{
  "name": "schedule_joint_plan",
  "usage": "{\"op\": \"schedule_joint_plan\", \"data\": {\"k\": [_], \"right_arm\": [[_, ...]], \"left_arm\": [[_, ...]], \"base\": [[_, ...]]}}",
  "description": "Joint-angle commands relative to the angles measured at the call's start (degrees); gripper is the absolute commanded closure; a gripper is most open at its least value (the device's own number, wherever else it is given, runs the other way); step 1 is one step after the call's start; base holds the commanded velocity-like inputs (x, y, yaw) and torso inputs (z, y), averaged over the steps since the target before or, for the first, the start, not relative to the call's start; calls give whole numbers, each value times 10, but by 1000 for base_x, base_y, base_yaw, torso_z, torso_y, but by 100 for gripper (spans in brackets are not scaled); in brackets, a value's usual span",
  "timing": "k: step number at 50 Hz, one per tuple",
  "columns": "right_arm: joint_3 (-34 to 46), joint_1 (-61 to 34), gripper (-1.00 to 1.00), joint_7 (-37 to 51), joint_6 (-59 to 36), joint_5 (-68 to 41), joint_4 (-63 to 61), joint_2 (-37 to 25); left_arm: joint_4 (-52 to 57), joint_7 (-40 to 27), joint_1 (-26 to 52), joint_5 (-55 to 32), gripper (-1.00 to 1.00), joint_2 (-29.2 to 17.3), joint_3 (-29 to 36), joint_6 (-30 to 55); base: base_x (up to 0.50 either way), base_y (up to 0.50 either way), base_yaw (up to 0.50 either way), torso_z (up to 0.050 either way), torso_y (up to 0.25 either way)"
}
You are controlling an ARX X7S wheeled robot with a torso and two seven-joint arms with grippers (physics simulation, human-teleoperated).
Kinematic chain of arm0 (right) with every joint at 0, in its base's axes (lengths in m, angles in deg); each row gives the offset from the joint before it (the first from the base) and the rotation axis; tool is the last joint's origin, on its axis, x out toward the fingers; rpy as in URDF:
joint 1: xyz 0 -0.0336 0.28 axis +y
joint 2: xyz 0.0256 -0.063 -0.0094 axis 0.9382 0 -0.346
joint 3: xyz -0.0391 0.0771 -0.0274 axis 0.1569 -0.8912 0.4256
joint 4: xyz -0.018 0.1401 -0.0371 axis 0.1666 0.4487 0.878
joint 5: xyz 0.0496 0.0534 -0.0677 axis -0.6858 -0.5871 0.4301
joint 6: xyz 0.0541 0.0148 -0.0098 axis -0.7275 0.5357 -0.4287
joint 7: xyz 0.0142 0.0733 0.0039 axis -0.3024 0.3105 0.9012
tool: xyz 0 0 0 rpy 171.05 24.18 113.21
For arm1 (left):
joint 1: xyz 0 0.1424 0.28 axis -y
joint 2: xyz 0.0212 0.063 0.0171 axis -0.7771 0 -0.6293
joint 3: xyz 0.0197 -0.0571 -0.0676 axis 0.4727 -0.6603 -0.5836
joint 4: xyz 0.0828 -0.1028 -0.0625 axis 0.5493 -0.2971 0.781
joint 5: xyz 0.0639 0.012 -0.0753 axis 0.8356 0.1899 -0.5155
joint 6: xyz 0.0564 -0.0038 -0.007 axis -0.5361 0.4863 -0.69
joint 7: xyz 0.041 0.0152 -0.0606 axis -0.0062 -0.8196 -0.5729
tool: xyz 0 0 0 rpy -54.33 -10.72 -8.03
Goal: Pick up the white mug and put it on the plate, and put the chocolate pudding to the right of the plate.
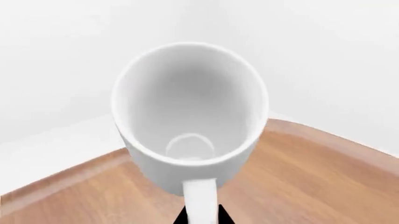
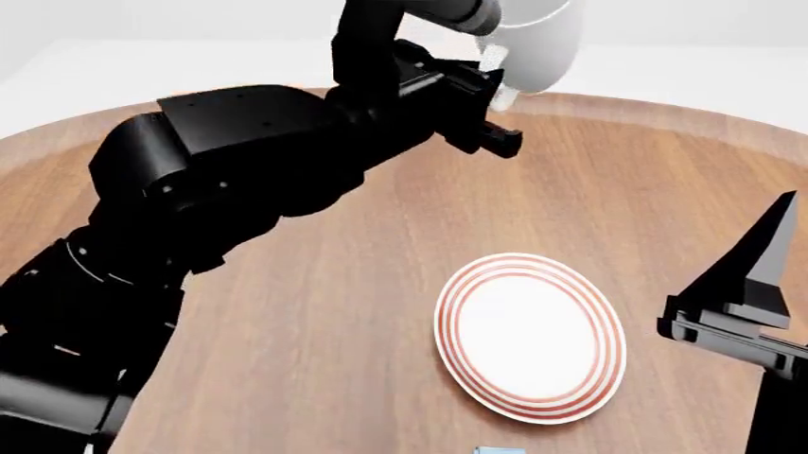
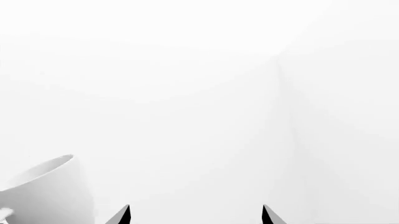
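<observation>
Left arm is raised over the far side of the wooden table (image 2: 316,312), beyond the plate (image 2: 531,336). The left gripper (image 1: 201,215) holds the white mug (image 1: 190,116) by its handle — in the left wrist view the handle runs straight down between two dark fingertips (image 1: 181,217), so the jaws are closed on it. The mug is clear of the table, tilted so that its open mouth faces the wrist camera; interior appears empty, with a faint ring at the bottom. In the head view the mug shows only as a white body at the end of the black arm, up near the far table edge, well apart from the plate. The plate lies flat on the table on the near side, white with red concentric rings, nothing on it. The right gripper (image 3: 195,215) stands to the right of the plate, raised; its two dark tips are spread apart in the right wrist view with nothing between them — jaws open. A small light-blue corner, the chocolate pudding (image 2: 500,450), peeks in just near of the plate at the frame edge; too little shows to say more.
</observation>
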Motion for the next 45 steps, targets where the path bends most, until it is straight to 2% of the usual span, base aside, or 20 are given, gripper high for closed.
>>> {"op": "schedule_joint_plan", "data": {"k": [1, 10, 21, 35, 42, 45], "right_arm": [[1, 1, -100, 2, 2, 0, 2, -1], [-1, 3, -100, 3, 4, -4, 2, -3], [2, 6, -100, 4, 7, -4, 0, -5], [1, 6, -100, 7, 8, -5, 2, -7], [2, 6, -100, 9, 6, -6, 3, -7], [2, 6, -100, 9, 9, -6, 6, -7]], "left_arm": [[-131, 72, 54, -39, 100, 44, 7, 46], [-238, 84, 48, -67, 100, 89, 2, 56], [-293, 76, 32, -105, 100, 108, -19, 58], [-341, 84, 20, -111, 100, 131, 8, 44], [-342, 86, 8, -140, 100, 132, 21, 41], [-377, 88, 13, -166, 100, 135, 43, 23]], "base": [[0, 0, 0, 0, 0], [0, 0, 0, 0, 0], [0, 0, 0, 0, 0], [0, 0, 0, 0, 1], [0, 0, 0, 0, 0], [0, 0, 0, 0, 0]]}}
